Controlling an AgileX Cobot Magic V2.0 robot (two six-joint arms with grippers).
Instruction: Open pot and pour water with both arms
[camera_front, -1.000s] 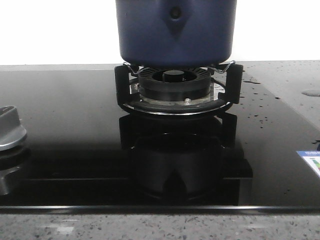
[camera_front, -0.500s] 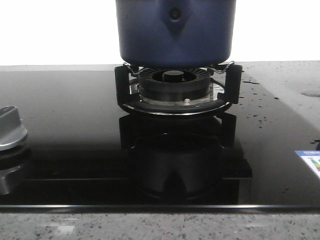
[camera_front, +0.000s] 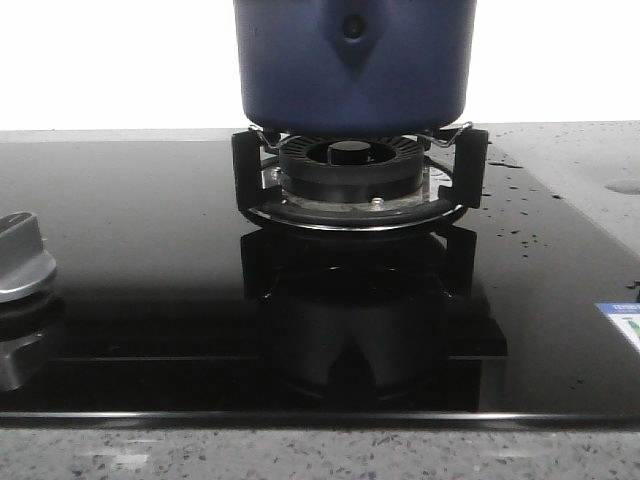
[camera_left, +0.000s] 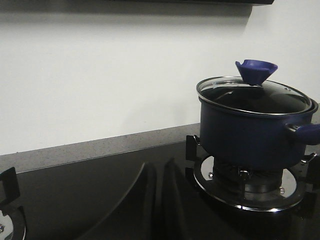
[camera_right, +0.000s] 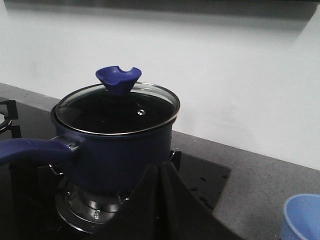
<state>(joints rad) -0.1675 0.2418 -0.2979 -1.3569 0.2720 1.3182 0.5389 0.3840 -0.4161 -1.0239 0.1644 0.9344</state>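
The dark navy pot (camera_front: 355, 70) stands on the burner ring (camera_front: 350, 175) at the back centre of the black glass hob. Its glass lid (camera_left: 255, 97) with a blue knob (camera_left: 256, 71) is on it. In the right wrist view the pot (camera_right: 120, 160), lid (camera_right: 117, 107) and long blue handle (camera_right: 30, 149) show close ahead. My left gripper (camera_left: 161, 172) is shut and empty, held back in front of the hob, with the pot ahead to its right. My right gripper (camera_right: 161, 170) is shut and empty, held back in front of the pot. Neither gripper shows in the front view.
A metal stove knob (camera_front: 20, 258) sits at the hob's left front. Water droplets (camera_front: 520, 215) dot the hob right of the burner. A light blue cup (camera_right: 302, 217) stands on the grey counter to the right. A white wall lies behind.
The front view has crept very slightly closer to the stove. The pot stays on the burner with nothing else moved.
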